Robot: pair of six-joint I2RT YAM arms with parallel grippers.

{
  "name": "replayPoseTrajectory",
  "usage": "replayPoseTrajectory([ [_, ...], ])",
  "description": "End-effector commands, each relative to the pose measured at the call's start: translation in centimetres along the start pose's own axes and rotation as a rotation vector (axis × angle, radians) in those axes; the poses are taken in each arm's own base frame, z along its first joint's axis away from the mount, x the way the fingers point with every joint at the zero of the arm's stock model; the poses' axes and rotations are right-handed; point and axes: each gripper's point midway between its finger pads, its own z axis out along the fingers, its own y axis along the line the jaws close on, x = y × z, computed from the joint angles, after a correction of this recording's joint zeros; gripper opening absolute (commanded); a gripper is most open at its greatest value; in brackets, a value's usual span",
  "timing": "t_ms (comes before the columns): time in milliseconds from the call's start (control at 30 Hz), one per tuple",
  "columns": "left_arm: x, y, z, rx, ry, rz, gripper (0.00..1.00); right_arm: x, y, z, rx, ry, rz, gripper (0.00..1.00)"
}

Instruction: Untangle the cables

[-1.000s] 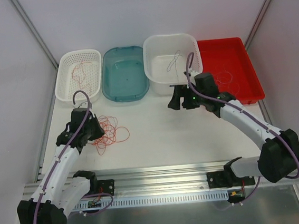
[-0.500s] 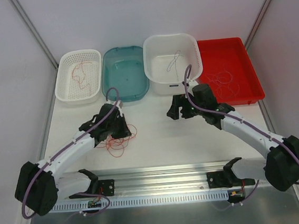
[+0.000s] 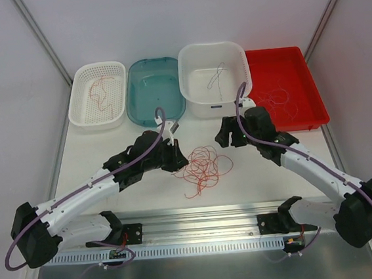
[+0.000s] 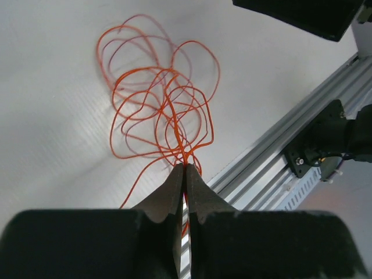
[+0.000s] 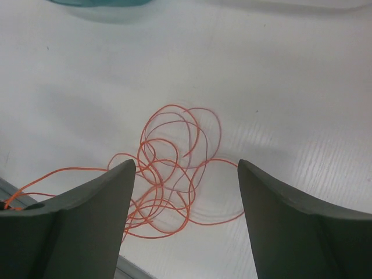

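Note:
A tangle of thin orange cables (image 3: pixel 203 167) lies on the white table in the middle. It also shows in the left wrist view (image 4: pixel 160 110) and the right wrist view (image 5: pixel 168 174). My left gripper (image 3: pixel 177 161) is shut on strands at the tangle's left edge; the pinch shows in its wrist view (image 4: pixel 185 170). My right gripper (image 3: pixel 228 135) is open and empty, just above and right of the tangle, which lies between and beyond its fingers (image 5: pixel 93 197).
At the back stand a white mesh basket (image 3: pixel 84 110) with a red wire, a teal tray (image 3: pixel 137 111), a white tub (image 3: pixel 199 105) with a grey wire, and a red tray (image 3: pixel 309 114) with pale wires. An aluminium rail (image 3: pixel 199 211) runs along the near edge.
My left gripper has dragged the orange tangle from the table's left to the middle. My right gripper has shifted slightly toward the tangle and stays open.

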Motion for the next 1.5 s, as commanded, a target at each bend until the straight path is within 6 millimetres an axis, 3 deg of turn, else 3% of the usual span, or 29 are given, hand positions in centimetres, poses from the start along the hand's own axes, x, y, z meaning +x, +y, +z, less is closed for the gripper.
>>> replayPoseTrajectory([
  [0,1.9,2.9,-0.2,-0.089,-0.008,-0.009,0.00,0.1,1.5,1.0,-0.052,0.048,-0.013,0.73],
  [167,5.5,5.3,-0.1,-0.150,0.046,-0.080,0.00,2.5,0.9,3.5,-0.022,0.155,-0.034,0.64],
  [267,6.5,6.2,-0.2,-0.182,0.047,-0.095,0.00,3.8,0.6,4.7,-0.007,0.206,-0.040,0.59],
  [467,6.9,6.9,-0.1,-0.210,0.051,-0.111,0.00,6.4,1.1,5.5,-0.040,0.298,-0.060,0.48],
  [833,7.0,7.3,0.0,-0.231,0.057,-0.108,0.00,10.1,-0.7,6.8,0.033,0.415,-0.015,0.42],
  [1100,7.2,7.7,0.0,-0.250,0.058,-0.107,0.00,10.7,-1.1,7.6,0.055,0.412,0.008,0.35],
  [1267,7.3,8.4,0.1,-0.283,0.060,-0.102,0.00,10.4,-0.7,7.7,0.035,0.401,0.014,0.21],
  [1300,7.2,8.5,0.0,-0.292,0.056,-0.102,0.00,10.0,-0.6,7.5,0.034,0.392,0.011,0.11],
  [1367,7.2,9.6,-0.3,-0.347,0.046,-0.100,0.00,8.9,-0.5,6.8,0.040,0.366,-0.009,0.02],
  [1467,7.6,11.7,-1.2,-0.441,0.047,-0.119,0.00,6.8,-0.5,5.3,0.060,0.337,-0.071,0.01],
])
